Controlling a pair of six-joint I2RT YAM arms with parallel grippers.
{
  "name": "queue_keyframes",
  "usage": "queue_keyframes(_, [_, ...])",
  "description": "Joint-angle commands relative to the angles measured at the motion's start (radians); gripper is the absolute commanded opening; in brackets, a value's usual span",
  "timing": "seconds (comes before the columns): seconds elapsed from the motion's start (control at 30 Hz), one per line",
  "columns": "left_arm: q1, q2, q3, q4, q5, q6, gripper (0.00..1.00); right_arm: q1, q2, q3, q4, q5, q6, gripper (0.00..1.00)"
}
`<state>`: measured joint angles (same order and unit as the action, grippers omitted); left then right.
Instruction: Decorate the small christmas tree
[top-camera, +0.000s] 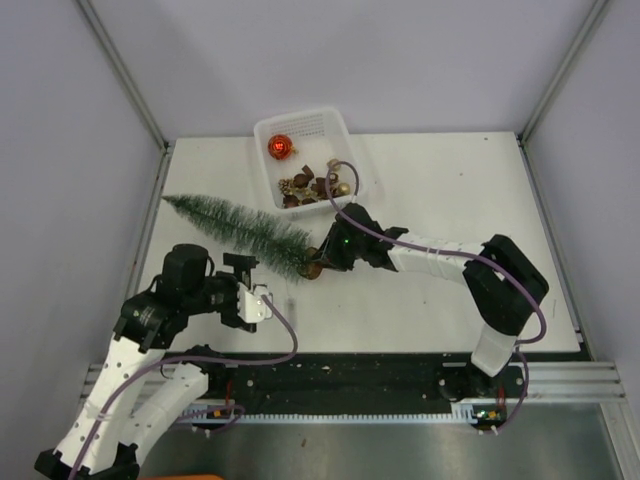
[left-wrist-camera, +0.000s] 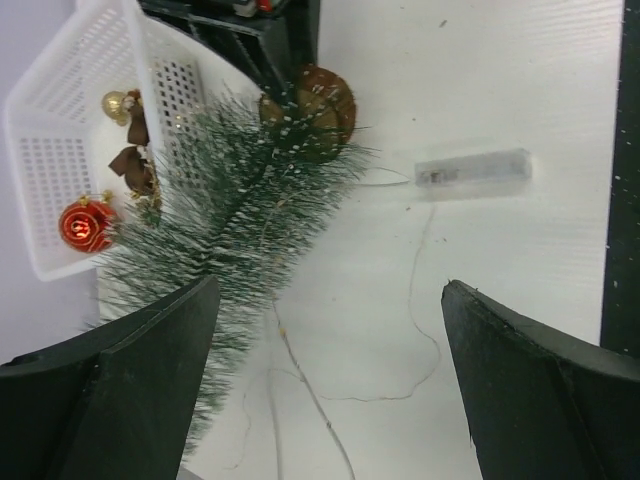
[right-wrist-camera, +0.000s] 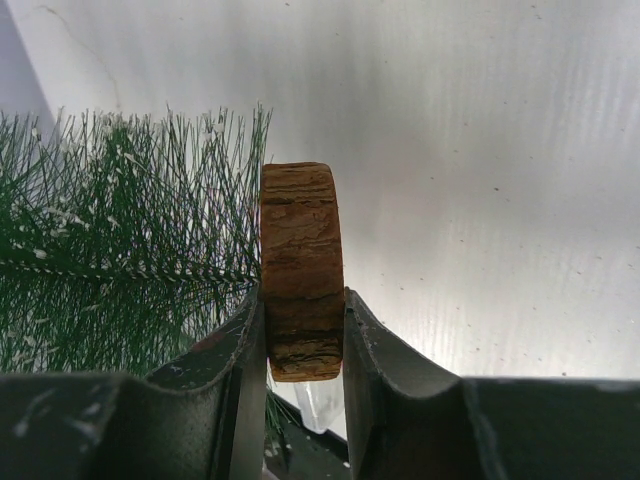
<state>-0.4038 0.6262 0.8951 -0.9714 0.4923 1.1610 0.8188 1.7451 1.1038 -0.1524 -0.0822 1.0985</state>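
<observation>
Tree (top-camera: 250, 228) lies tip toward 10 o'clock; right end effector (right-wrist-camera: 303, 340) clamps its half-hidden base (right-wrist-camera: 300, 240); left end effector (left-wrist-camera: 330, 290) stands open.

White table (top-camera: 450, 200): basket (top-camera: 312, 124), tree (top-camera: 245, 225), battery box (left-wrist-camera: 472, 168)

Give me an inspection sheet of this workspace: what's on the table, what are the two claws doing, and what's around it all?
Surface: white table, no spills seen.
Job's things: small christmas tree lying on its side, tip toward the far left; no ornaments seen on it.
Clutter: white basket at the far edge holding a red bauble, a gold bauble and brown pieces; a clear little box and thin wire lying on the table by the tree.
Grippers: right gripper shut on the tree's wooden base; left gripper open, hovering near the tree, holding nothing.
Cables: purple cables run along both arms.
Surroundings: grey walls, metal frame posts.
</observation>
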Motion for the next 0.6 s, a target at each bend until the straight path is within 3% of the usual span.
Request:
queue_keyframes(0.0, [-0.003, 0.001, -0.007, -0.063, 0.058, 0.102, 0.99, -0.040, -0.024, -0.039, 0.195, -0.080, 0.077, 0.00])
queue_keyframes(0.13, [-0.003, -0.046, -0.022, 0.152, 0.032, -0.072, 0.99, -0.050, -0.029, -0.048, 0.215, -0.105, 0.075, 0.00])
queue_keyframes(0.33, [-0.003, -0.055, -0.019, 0.017, 0.037, 0.000, 0.99, -0.070, -0.047, -0.071, 0.211, -0.099, 0.060, 0.00])
queue_keyframes(0.47, [-0.003, -0.129, -0.117, 0.349, -0.014, -0.030, 0.98, -0.069, -0.036, -0.078, 0.206, -0.096, 0.040, 0.00])
queue_keyframes(0.57, [-0.003, -0.125, -0.119, 0.459, 0.014, 0.131, 0.99, -0.069, -0.027, -0.075, 0.194, -0.087, 0.021, 0.00])
